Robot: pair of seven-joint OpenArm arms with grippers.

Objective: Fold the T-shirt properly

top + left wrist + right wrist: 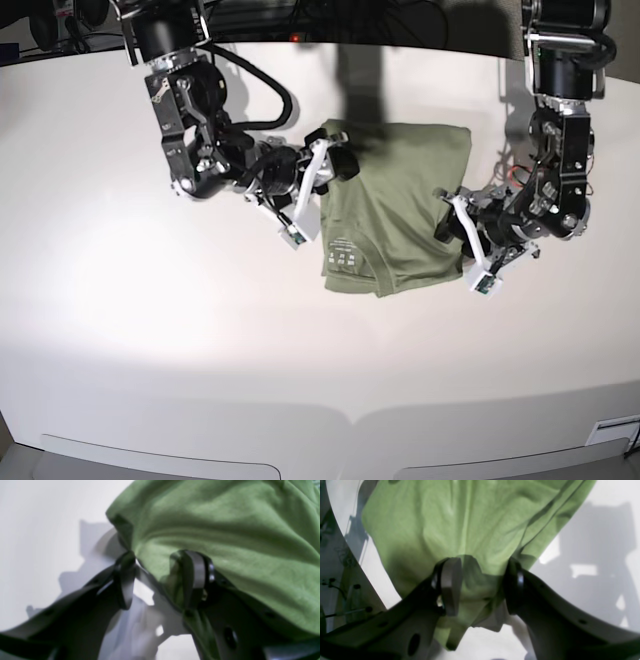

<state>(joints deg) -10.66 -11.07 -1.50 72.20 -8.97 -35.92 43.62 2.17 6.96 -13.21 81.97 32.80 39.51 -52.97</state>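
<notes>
The green T-shirt lies partly folded on the white table, its white neck label facing up near the front edge. My right gripper sits at the shirt's left edge. In the right wrist view this gripper stands open, with bunched T-shirt cloth between its fingers. My left gripper is at the shirt's right edge. In the left wrist view it is open; the T-shirt lies beneath one finger, and bare table shows beside the other finger.
Both arms reach in from the table's back edge, one on each side of the shirt. Dark equipment and cables stand behind the back edge. The table's curved front edge lies well below the shirt.
</notes>
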